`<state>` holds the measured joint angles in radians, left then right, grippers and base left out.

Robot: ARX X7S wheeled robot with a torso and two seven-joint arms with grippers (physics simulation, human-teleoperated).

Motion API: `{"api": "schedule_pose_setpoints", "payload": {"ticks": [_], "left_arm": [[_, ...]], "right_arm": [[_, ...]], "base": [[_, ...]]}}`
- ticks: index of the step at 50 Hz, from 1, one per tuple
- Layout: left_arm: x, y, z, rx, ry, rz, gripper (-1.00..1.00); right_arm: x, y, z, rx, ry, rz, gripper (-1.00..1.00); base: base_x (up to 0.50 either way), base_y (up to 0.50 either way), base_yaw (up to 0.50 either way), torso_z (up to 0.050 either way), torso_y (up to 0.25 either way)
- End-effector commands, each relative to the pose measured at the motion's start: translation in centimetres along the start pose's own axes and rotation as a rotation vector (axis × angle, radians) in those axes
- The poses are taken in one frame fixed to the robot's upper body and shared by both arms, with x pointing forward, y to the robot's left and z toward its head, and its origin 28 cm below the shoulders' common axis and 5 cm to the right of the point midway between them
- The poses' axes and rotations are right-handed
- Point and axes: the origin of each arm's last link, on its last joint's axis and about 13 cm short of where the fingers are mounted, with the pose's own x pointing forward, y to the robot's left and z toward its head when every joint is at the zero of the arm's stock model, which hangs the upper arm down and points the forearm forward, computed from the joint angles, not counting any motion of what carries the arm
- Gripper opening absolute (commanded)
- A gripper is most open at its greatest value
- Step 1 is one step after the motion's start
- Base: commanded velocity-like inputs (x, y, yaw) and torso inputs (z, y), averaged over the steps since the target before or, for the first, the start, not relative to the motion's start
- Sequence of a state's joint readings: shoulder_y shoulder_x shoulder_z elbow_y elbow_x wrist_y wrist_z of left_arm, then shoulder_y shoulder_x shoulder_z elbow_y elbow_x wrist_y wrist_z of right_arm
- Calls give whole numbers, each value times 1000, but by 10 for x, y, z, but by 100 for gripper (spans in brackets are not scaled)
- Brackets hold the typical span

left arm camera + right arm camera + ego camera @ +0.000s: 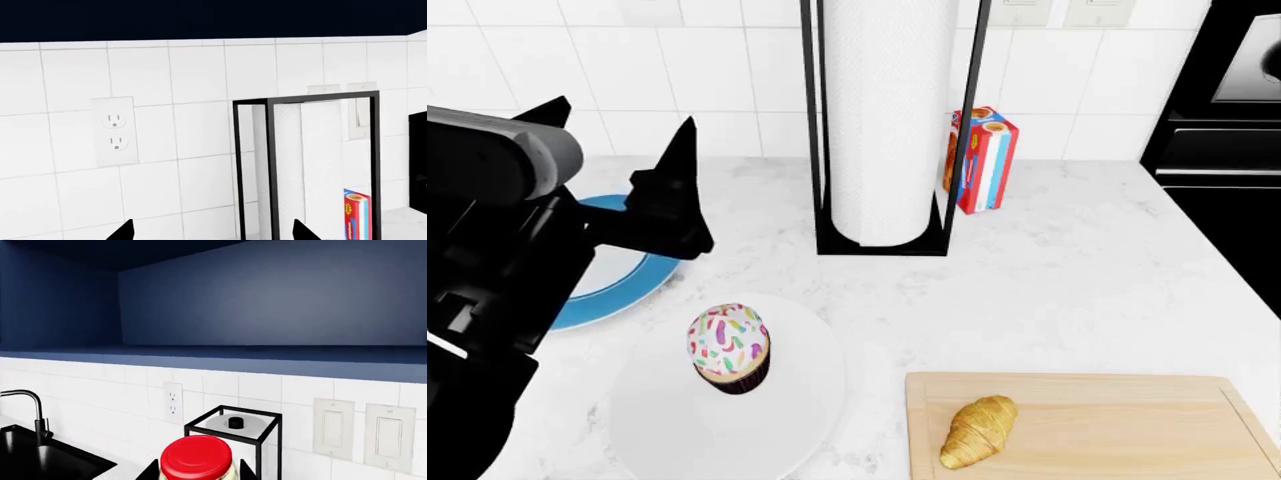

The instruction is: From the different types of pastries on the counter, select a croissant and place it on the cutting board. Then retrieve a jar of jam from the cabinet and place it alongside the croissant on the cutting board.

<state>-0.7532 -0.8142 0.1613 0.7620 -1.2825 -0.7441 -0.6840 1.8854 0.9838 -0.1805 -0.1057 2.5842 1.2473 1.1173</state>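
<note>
Red-lidded jar of jam (197, 460): held between the right gripper's (197, 475) dark fingers, seen only in the right wrist view, high up at the level of the open blue cabinet (267, 300) and above the paper-towel holder (230, 425). Right gripper: pinching the jar, jaws on either side of it. Golden-brown croissant (978, 431): lying on the near-left part of the wooden cutting board (1121, 420), long axis running roughly near to far, slightly tilted. Bare board lies to its right. Governing relation, as judged: the board sits below and nearer than the raised jar, so the carry goes down and toward the near right, with the right arm the one to finish. Left gripper (614, 160): fingers spread, empty, over the blue plate (627, 275) at far left, well apart from the board. Cupcake (730, 348): on the white plate (801, 420), left of the board.
</note>
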Motion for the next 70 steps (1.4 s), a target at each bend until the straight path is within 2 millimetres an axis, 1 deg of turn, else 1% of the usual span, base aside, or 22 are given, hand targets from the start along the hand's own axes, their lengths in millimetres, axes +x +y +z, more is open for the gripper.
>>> {"api": "schedule_pose_setpoints", "payload": {"ticks": [1,9,14,19,26,32,40,50,56,61,70], "left_arm": [[-2,2,-3,-3,4,8,100],[-1,1,2,0,-4,10,100],[0,1,1,1,-1,9,100],[0,2,1,3,1,12,100],[0,1,0,5,3,11,100],[1,1,0,7,4,10,100],[2,1,0,8,5,10,100],[3,1,-1,10,6,9,100],[3,2,-1,11,8,11,100],[4,1,-1,13,8,10,100],[3,2,0,15,9,13,100]], "right_arm": [[-14,-8,-18,-65,13,-60,-100],[-30,-18,-30,-64,33,-92,-100],[-36,-23,-29,-72,40,-113,-100],[-41,-31,-28,-61,58,-177,-100],[-47,-43,-35,-60,97,-227,-100],[-50,-50,-40,-63,124,-239,-100],[-53,-58,-53,-64,165,-261,-100],[-49,-70,-65,-58,185,-291,-100],[-54,-78,-74,-54,210,-323,-100],[-60,-81,-79,-48,226,-334,-100],[-75,-76,-86,-44,262,-310,-100]], "base": [[0,0,0,0,0],[0,0,0,0,0],[0,0,0,0,0],[0,0,0,0,2],[0,0,0,0,0],[0,0,0,0,0],[0,0,0,0,0],[0,0,0,0,0],[0,0,0,0,0],[0,0,0,0,2],[0,0,0,0,0]]}}
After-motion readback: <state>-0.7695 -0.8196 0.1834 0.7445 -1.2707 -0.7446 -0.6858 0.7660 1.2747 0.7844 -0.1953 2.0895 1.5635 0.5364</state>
